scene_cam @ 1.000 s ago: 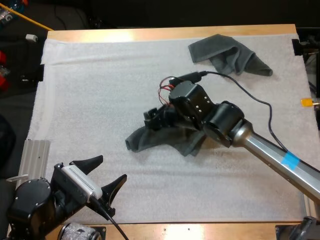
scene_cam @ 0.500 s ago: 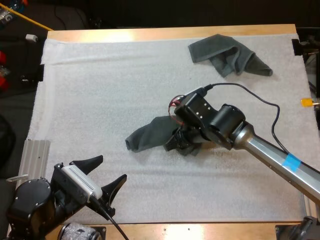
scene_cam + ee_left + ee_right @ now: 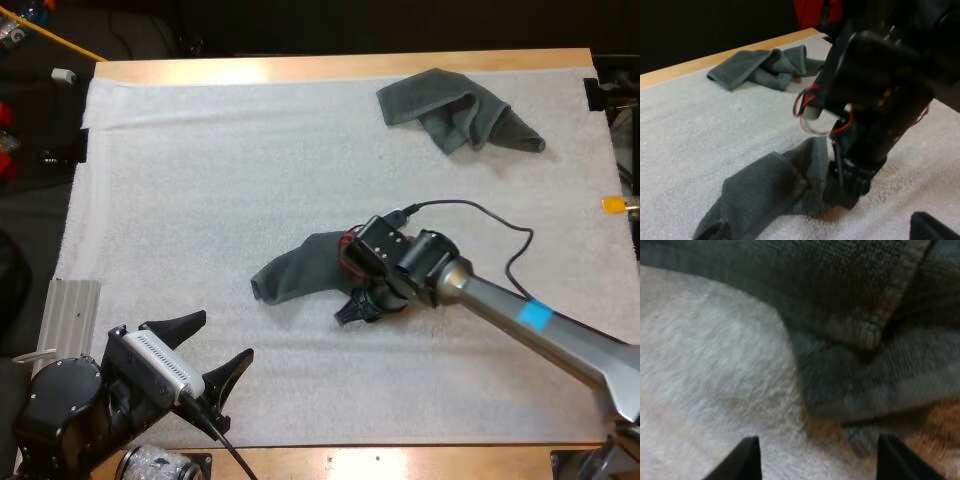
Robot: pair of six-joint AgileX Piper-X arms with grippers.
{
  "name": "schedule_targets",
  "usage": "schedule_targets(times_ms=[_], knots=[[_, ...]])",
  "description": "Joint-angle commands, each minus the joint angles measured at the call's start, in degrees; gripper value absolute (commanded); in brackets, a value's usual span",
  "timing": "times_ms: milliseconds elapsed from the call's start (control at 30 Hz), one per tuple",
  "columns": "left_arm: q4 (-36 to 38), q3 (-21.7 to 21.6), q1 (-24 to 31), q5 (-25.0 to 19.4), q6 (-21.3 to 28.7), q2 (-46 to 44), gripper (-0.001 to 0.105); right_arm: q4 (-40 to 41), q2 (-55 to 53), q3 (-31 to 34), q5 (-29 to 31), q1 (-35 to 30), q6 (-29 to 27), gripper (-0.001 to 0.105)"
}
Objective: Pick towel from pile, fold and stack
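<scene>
A dark grey-green towel [image 3: 300,265] lies crumpled in the middle of the white mat [image 3: 200,180]. My right gripper [image 3: 357,310] points down at this towel's near right edge. In the right wrist view its fingertips [image 3: 748,458] stand apart just above the mat, with a hemmed corner of the towel [image 3: 865,330] right ahead of them and nothing between them. The left wrist view has that gripper [image 3: 847,187] at the edge of the towel [image 3: 765,192]. My left gripper [image 3: 208,352] hovers open over the mat's near left part, far from the cloth.
A second crumpled towel [image 3: 455,110] lies at the mat's far right, also in the left wrist view [image 3: 765,67]. A ribbed grey metal piece [image 3: 72,305] sits off the mat's left edge. The wooden table edge [image 3: 330,66] runs along the far side.
My right arm swung from the towel's far side over it toward me and dropped to its near right edge. The towel's middle is now uncovered. The left arm stayed still.
</scene>
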Motion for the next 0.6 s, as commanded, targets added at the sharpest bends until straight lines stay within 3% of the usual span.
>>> schedule_targets(times_ms=[0, 367, 433, 567], knots=[[0.34, -0.36, -0.18, 0.42, -0.52, 0.05, 0.068, -0.67, 1.22, -0.1, 0.29, 0.03, 0.51, 0.048], [1.21, -0.36, -0.18, 0.42, -0.52, 0.05, 0.068, -3.75, 8.58, -0.1, 3.82, 0.03, 1.79, 0.048], [1.21, -0.36, -0.18, 0.42, -0.52, 0.05, 0.068, -4.14, 8.94, -0.1, 4.7, 0.03, 1.8, 0.044], [1.21, -0.36, -0.18, 0.42, -0.52, 0.05, 0.068, -4.25, 9.09, -0.1, 7.1, 0.03, 1.8, 0.021]])
